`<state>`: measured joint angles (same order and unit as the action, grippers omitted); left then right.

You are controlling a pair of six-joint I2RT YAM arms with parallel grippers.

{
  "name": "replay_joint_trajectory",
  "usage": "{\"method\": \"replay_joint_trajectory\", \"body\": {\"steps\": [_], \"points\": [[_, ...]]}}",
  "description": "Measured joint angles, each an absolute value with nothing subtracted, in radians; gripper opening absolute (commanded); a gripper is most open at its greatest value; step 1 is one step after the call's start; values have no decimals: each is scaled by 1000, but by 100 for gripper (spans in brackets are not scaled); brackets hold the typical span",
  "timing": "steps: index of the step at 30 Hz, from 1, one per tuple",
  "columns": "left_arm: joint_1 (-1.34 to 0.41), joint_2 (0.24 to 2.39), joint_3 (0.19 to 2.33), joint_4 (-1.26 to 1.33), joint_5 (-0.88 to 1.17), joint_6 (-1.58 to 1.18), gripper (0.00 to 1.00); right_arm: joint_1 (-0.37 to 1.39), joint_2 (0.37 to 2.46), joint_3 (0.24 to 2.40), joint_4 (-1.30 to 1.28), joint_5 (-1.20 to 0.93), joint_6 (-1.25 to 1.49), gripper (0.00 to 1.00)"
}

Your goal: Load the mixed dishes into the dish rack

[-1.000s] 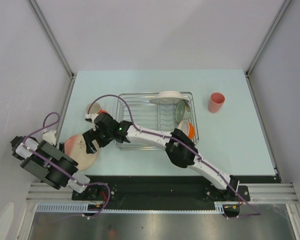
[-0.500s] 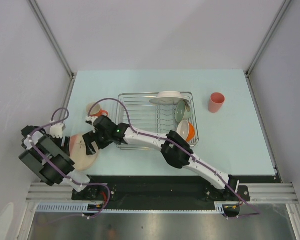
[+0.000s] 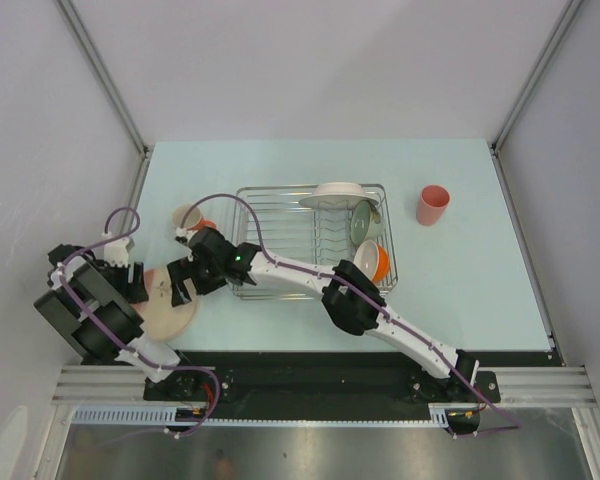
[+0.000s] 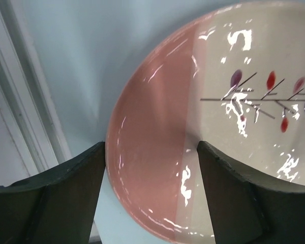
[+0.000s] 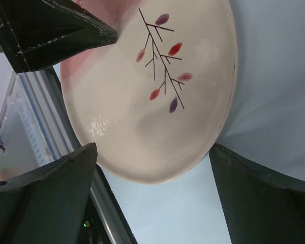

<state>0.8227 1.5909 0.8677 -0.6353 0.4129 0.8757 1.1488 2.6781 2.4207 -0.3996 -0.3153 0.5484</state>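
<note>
A cream plate with a salmon-pink band along one side and a branch motif lies flat on the table at the near left. My left gripper is open at its left rim, and in the left wrist view the plate fills the gap between the spread fingers. My right gripper reaches across from the right and stands open over the same plate. The dish rack holds a white plate, a grey-green bowl and an orange bowl.
An orange handled mug stands just behind the plate, left of the rack. A salmon-pink cup stands upright to the right of the rack. The table's metal edge rail runs close to the plate's left side.
My left arm has swung right towards the plate, bringing its gripper to the plate's left rim, with the jaws slightly narrower. The right gripper has stayed over the plate.
</note>
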Motion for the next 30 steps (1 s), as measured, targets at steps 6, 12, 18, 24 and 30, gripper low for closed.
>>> {"method": "replay_joint_trajectory", "body": {"steps": [6,12,18,24,30], "points": [[815,1612,881,-635,442,874,75,1132,2685,2420,-384,-355,613,90],[789,1627,892,-628,444,876,71,1121,2691,2419,-379,-391,676,82],[780,1642,907,-599,464,878,65,1121,2691,2418,-394,-409,689,71],[765,1621,908,-596,460,919,63,1121,2691,2418,-400,-408,689,54],[725,1607,896,-550,460,952,61,1122,2691,2418,-406,-418,682,14]]}}
